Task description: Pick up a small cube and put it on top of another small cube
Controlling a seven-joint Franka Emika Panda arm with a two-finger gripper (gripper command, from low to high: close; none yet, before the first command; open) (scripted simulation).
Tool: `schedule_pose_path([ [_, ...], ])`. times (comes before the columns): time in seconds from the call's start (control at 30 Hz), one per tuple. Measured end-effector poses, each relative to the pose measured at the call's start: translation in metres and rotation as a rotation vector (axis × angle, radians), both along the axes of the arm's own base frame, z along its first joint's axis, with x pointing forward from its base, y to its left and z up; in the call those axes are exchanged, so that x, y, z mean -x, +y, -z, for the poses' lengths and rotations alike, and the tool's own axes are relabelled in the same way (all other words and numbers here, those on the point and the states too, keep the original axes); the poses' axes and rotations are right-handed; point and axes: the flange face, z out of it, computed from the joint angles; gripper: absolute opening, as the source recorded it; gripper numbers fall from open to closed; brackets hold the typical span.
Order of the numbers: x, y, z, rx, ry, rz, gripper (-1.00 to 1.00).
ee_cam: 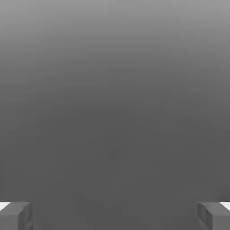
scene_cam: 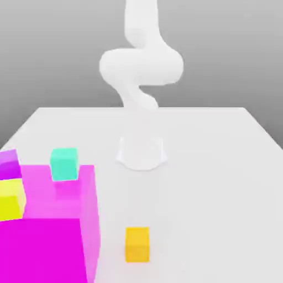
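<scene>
The small cube (scene_cam: 137, 244), plain orange-yellow, rests on the white table (scene_cam: 221, 182) near its front edge, a little to the exterior view's right of the big magenta block (scene_cam: 52, 232). The white arm (scene_cam: 141, 72) rises from its base (scene_cam: 142, 152) at the table's middle and folds upward out of the picture. In the hand view my gripper (ee_cam: 115, 215) is open: two grey fingertips (ee_cam: 15, 215) stand far apart with nothing between them, facing a plain grey backdrop.
A teal cube (scene_cam: 64, 163) sits on the magenta block's far top edge. A lemon-yellow cube (scene_cam: 11, 198) and a purple cube (scene_cam: 9, 163) sit at the exterior view's left edge. Bare white table stretches to the exterior view's right.
</scene>
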Motion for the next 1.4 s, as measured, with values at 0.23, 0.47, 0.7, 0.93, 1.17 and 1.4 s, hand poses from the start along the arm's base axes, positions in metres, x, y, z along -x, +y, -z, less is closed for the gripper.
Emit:
schedule_pose_path([
  [0.23, -0.056, -0.002, 0.099, -0.160, 0.149, 0.259, 0.00],
  [0.47, -0.086, -0.007, 0.204, -0.295, 0.283, 0.529, 0.00],
  [0.7, -0.091, -0.012, 0.309, -0.408, 0.405, 0.816, 0.00],
  [0.93, -0.072, -0.014, 0.408, -0.497, 0.516, 1.120, 0.00],
  [1.17, -0.045, -0.011, 0.494, -0.548, 0.594, 1.360, 0.00],
  [1.4, -0.043, -0.011, 0.543, -0.549, 0.596, 1.368, -1.00],
])
